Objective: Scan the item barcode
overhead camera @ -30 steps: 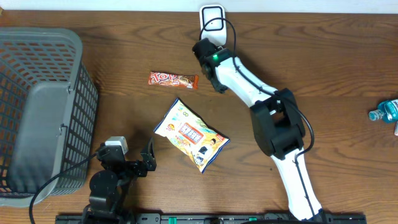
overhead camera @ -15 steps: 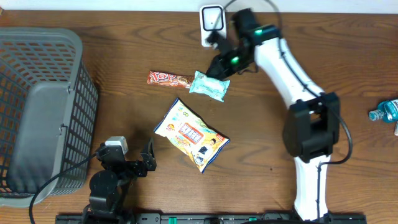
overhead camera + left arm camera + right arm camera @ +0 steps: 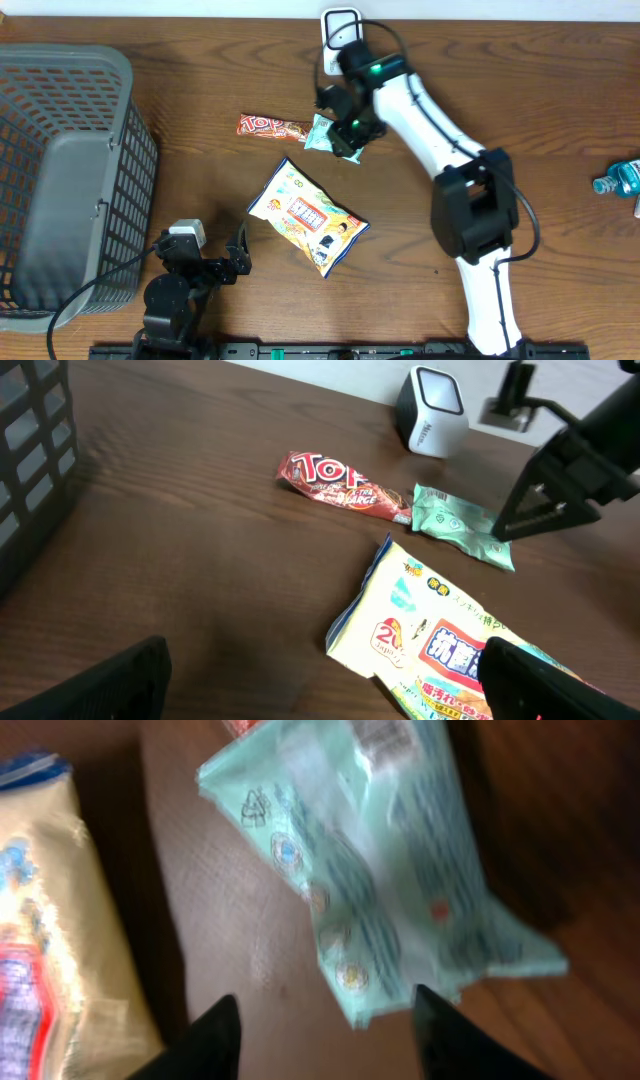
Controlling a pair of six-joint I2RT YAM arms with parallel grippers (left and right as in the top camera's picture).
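A grey basket [image 3: 60, 170] sits at the far left. Near it the left gripper [image 3: 320, 670] hangs well above the table [image 3: 200, 90], jaws spread wide and holding nothing. Further along lies a red candy bar [image 3: 277, 127], with a yellow snack bag [image 3: 308, 217] below it. The mint-green packet [image 3: 462, 525] lies flat, just beside the bar's right end. The right gripper [image 3: 325, 1010] hovers over it with its fingers parted, not pinching it. The white scanner [image 3: 341, 28] stands at the far edge behind, and a blue bottle [image 3: 622, 178] lies at the right edge.
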